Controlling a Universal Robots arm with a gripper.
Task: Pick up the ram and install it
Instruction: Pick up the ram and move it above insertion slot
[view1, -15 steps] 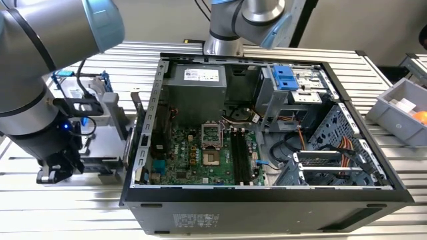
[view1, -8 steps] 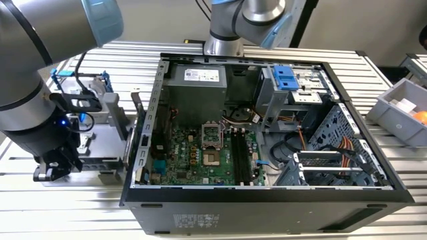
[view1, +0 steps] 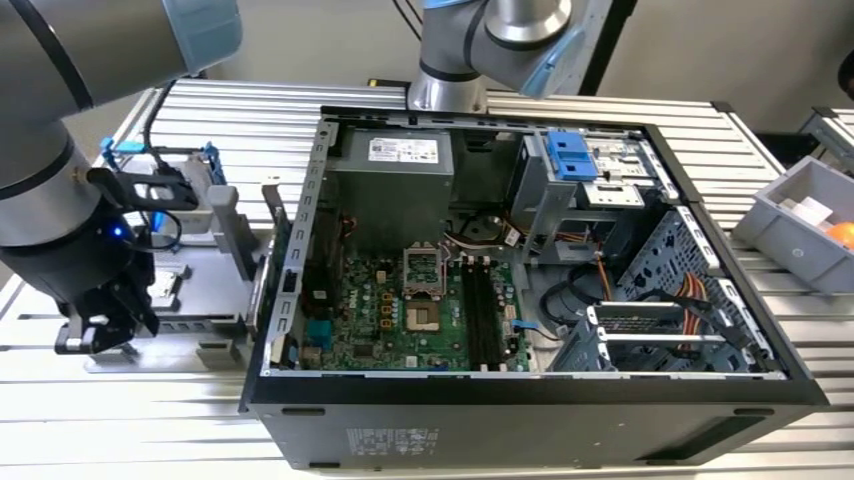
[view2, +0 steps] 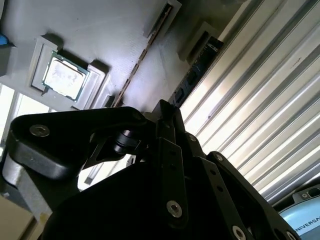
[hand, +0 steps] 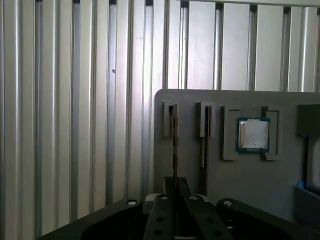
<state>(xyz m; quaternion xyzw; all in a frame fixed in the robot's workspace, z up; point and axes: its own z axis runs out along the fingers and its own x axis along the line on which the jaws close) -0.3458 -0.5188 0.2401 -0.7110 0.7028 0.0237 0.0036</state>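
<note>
The ram (hand: 174, 145) is held on edge above the slot nearest the edge of the grey holder plate (hand: 240, 195). In the first wrist view it reads as a thin dark line. The gripper (hand: 175, 189) sits directly over it. Its fingers (hand: 166, 190) are drawn narrow, with the stick's free edge pinched between them, and the stick has left its slot. A second stick (hand: 203, 137) stands in the neighbouring slot just beside it. A processor chip (hand: 253, 135) lies in a square pocket further along the plate. The plate rests on the ribbed tabletop (hand: 75, 100), and the open computer case (view1: 534, 400) stands just beside it, towards the exterior view's right.

The main risk lies in the grip itself. The fingers hold only a thin edge, so a hold that is off-centre along the stick would probably let it pivot as it rises. A tilted stick could slip free and fall. The second stick is close enough that a sideways drift of the fingers might knock it.

Any tilt left in the grasp would matter again at the black memory slots (view1: 483, 310) inside the case. There a skewed stick would likely miss the slot, and pressing on it could strain the motherboard (view1: 387, 310).
</note>
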